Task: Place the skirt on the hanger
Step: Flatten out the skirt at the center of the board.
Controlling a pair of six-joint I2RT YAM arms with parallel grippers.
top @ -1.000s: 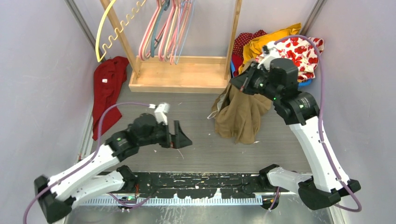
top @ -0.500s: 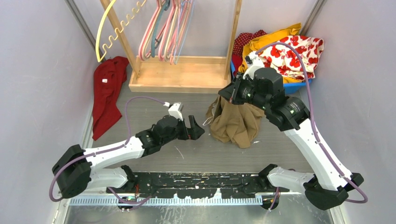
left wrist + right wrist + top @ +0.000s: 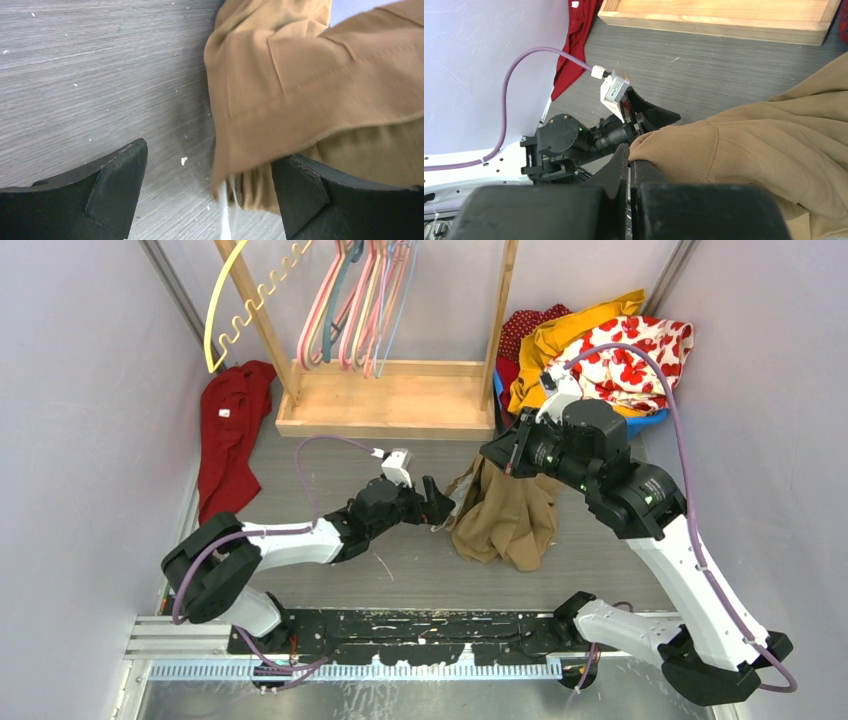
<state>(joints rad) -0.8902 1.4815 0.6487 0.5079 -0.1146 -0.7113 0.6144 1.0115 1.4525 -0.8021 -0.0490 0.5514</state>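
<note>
Left fingers (image 3: 100, 195) reached the skirt (image 3: 300, 85); its hem hangs between them.

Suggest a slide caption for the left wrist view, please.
Open left hand, edge of the tan skirt between its fingers, grey table below.

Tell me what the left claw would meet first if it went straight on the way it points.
Most likely the skirt: its hanging edge lies between the open left claw's fingers in the wrist view, though how near is unclear.
</note>
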